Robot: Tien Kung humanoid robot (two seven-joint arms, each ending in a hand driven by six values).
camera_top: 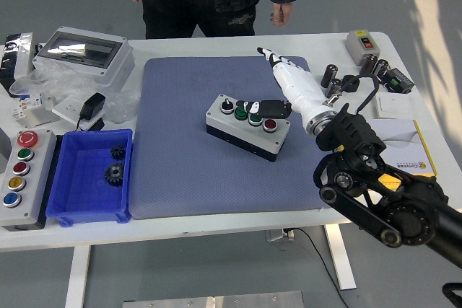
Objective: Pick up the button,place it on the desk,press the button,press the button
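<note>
The grey button box [245,133] lies at an angle in the middle of the blue mat [180,171]. It carries a black selector knob, two green buttons and a red button [270,125]. My right hand [274,81], white with black fingertips, reaches in from the right over the box. Its long fingers [268,55] point to the far left, and its thumb [254,107] lies across the green buttons. I cannot tell whether the thumb presses down. The hand holds nothing.
A person stands at the far side with both hands [280,11] off the table. At left are a blue bin [72,203] with gears, a coloured button panel [18,177] and a grey enclosure [83,52]. A small switch box [361,42], black parts [332,73] and a yellow-and-white box [408,151] sit at right.
</note>
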